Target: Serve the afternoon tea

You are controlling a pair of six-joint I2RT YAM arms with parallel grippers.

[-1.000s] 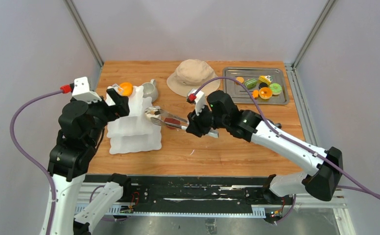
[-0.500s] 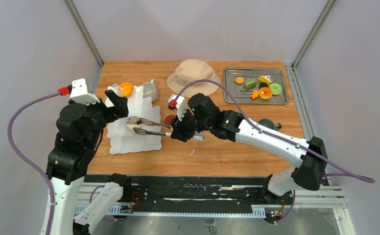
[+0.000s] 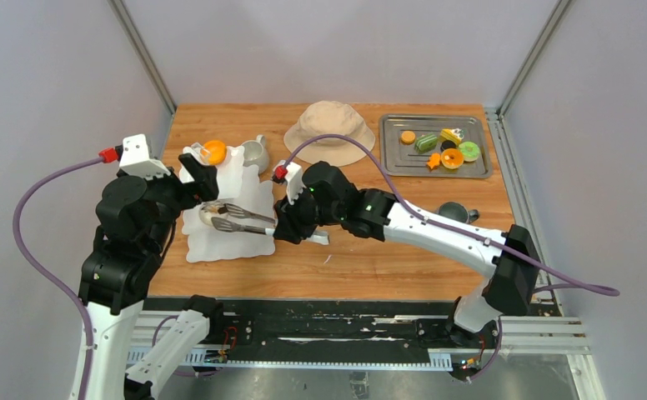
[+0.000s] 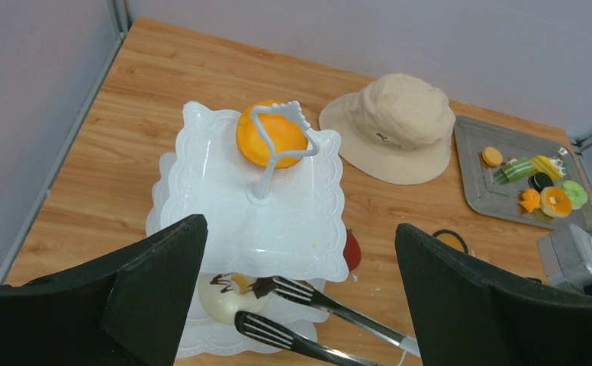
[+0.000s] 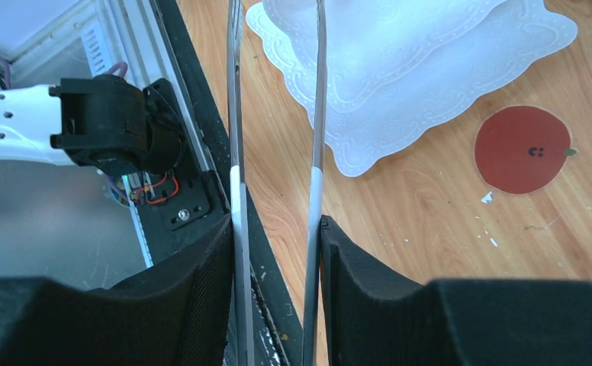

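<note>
White three-tier stand [image 3: 220, 246] standing upright at the left of the worktop [image 3: 345, 258]; orange pastry [image 4: 272, 137] sitting on top tier, cream chocolate-drizzled pastry [image 4: 224, 296] held in tongs over lower tier; remaining pastries [image 3: 452, 158] clustering far right; dark mug [image 3: 453, 212] standing nearby.

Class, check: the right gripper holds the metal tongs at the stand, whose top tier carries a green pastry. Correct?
No. The pastry on the top tier of the stand is orange, not green, as the left wrist view shows.
</note>
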